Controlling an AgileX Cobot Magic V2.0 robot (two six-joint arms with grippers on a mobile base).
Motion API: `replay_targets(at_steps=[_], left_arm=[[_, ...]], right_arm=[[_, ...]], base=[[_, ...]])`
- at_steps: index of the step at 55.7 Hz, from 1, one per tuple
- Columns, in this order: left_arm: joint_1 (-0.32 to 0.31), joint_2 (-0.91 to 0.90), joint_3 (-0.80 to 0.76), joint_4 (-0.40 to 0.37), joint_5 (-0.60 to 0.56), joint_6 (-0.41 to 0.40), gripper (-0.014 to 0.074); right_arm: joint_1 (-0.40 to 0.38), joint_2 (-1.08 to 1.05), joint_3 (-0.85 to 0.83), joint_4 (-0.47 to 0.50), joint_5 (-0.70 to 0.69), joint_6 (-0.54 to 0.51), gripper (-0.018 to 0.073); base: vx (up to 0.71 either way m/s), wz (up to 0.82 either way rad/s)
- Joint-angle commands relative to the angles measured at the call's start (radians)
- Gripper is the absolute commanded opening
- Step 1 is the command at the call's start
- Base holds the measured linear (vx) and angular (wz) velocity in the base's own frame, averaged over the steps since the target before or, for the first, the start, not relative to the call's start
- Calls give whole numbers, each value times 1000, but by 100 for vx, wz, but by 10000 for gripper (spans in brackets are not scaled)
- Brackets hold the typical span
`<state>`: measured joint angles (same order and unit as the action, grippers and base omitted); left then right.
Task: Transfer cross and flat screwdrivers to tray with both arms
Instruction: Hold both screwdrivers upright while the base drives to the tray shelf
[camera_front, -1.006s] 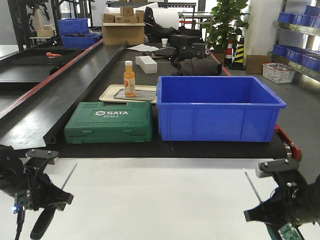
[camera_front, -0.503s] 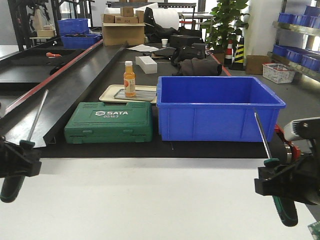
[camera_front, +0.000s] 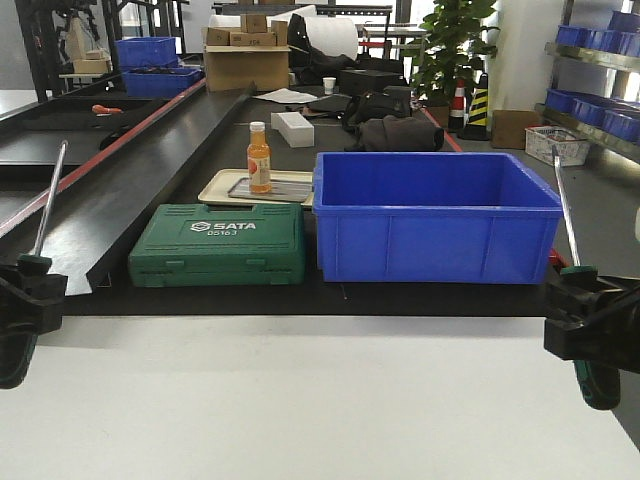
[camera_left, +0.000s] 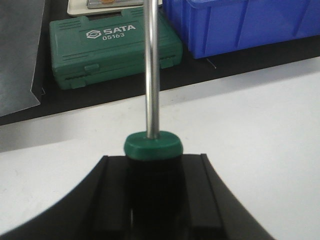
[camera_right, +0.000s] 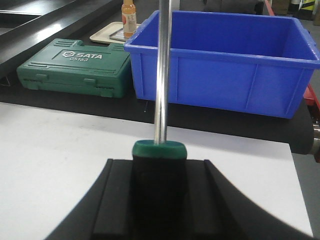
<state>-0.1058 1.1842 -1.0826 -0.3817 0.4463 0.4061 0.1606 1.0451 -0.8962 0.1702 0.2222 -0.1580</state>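
Grip confirmed: left gripper (camera_front: 30, 300) pinching left screwdriver (camera_front: 50, 200) handle, right gripper (camera_front: 590, 325) pinching right screwdriver (camera_front: 564, 205). Both raised off white table (camera_front: 320, 400) since a second ago, shafts swung upright. Pick done; tray in view, carry next.

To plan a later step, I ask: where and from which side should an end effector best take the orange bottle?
Probably grip the orange bottle around its body, below the white cap, jaws level. It stands upright, so come from the front, over the low green case; the blue bin stands close on its right.
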Motion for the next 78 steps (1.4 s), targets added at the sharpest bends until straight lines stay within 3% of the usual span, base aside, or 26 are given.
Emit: replay_targets(at_steps=[1,78], left_arm=[[-5,-25,-32,-28,-86,-11,0],[-5,-25,-32,-27,-72,-11,0]], right_arm=[[-3,-23,-32,1,-100,-2,-8],[-3,-23,-32,1,-101,-2,-8]], base=[[0,0],[-1,-2]])
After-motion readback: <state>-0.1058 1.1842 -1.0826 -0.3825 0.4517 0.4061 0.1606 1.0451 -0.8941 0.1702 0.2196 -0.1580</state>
